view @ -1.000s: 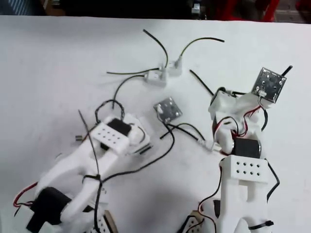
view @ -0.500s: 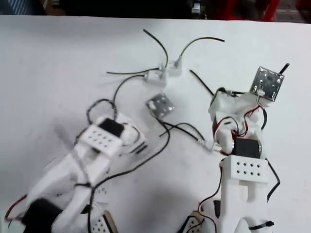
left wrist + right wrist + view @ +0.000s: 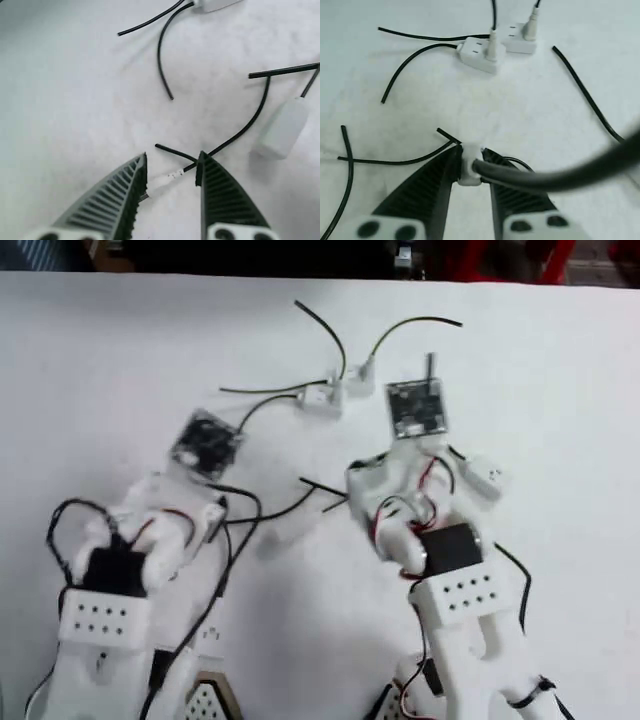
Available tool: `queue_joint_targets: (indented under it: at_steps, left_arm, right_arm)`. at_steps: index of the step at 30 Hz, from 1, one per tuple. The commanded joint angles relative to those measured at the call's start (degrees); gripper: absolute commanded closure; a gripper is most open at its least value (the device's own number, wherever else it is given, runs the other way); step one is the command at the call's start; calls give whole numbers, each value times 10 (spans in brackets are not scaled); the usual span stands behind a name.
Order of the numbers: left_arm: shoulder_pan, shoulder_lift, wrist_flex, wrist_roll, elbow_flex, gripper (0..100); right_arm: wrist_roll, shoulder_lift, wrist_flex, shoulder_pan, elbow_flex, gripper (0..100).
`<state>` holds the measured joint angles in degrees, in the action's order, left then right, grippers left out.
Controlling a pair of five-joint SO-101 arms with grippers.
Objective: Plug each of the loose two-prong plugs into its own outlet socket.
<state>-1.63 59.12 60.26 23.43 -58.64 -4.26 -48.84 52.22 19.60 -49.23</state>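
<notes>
Across a white tabletop (image 3: 120,360) strewn with black cords, two white plastic robot arms lean in from the near edge, the left arm (image 3: 105,590) at near left and the right arm (image 3: 465,600) at near right. At far centre a pair of white outlet blocks (image 3: 470,54) sits side by side, each with one of the seated plugs (image 3: 491,42) on a black cord pushed into it. That part of the job looks finished. The right gripper (image 3: 471,150) is pinched on a chunky white plug (image 3: 467,170), held just above the table near of the blocks, its thick black cord (image 3: 545,180) trailing back. The left gripper (image 3: 172,157) is spread, its jaws standing either side of a slim white plug (image 3: 162,184) that lies flat on the table, not yet grasped. By this reading at least two plugs are left to seat, one in grip and one awaiting pickup.
</notes>
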Motion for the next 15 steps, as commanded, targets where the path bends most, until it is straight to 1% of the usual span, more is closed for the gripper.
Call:
queue_joint_targets:
  at_steps: [1, 4, 8, 10, 12, 15]
  left_arm:
    - [29, 35, -3, -3, -7, 788]
    - [17, 2, -4, -3, 3, 731]
    - [-26, -91, -2, -3, 52, 727]
    - [-57, -150, -1, 3, 80, 727]
    - [-94, -208, -1, 25, 100, 730]
    - [-141, -286, -11, 30, 127, 732]
  right_arm:
    - [5, -10, 2, 13, 33, 981]
    - [4, -15, 2, -16, 33, 981]
    - [-4, -15, -15, -71, 29, 981]
    - [-27, -10, -34, -105, 29, 981]
    - [-40, -10, -51, -135, 28, 981]
    - [-45, -10, -68, -167, 24, 981]
